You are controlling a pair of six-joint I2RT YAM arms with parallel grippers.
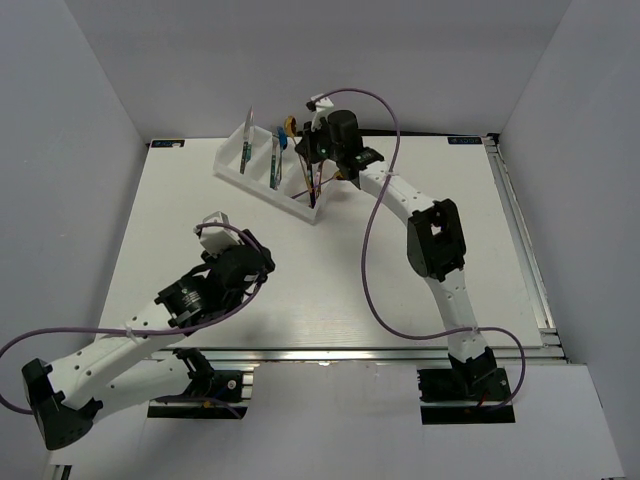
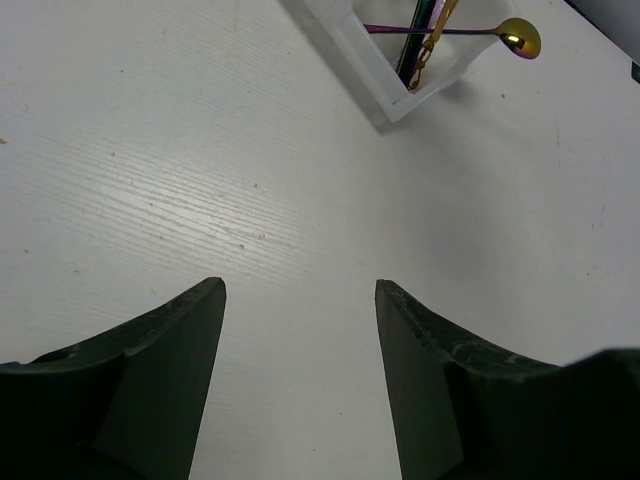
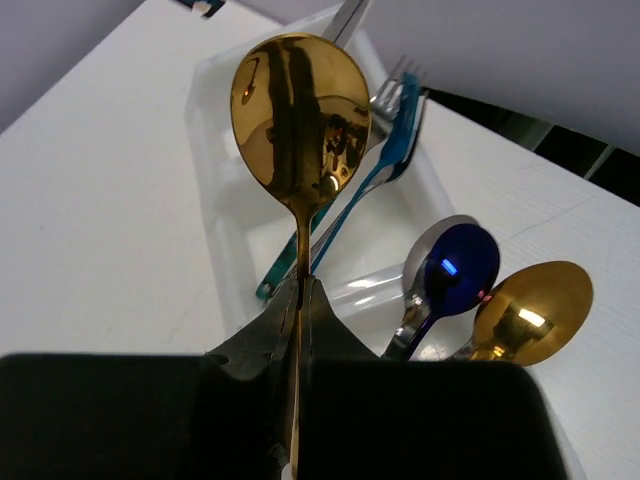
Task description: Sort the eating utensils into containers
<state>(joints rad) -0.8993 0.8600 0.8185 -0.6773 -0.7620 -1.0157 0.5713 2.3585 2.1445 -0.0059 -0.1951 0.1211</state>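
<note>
Over the white plastic tray, the right tool, closed on a gold metal spoon, should lower it gently beside the other spoons; the left tool gapes empty.

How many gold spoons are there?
2. The held gold spoon is pinched by its handle in the right tool. The second gold spoon rests at the end of the white tray, beside a blue spoon. More may hide behind the tool.

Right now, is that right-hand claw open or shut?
Shut. The right claw pinches the handle of a gold spoon, with the spoon's bowl sticking out beyond it.
</note>
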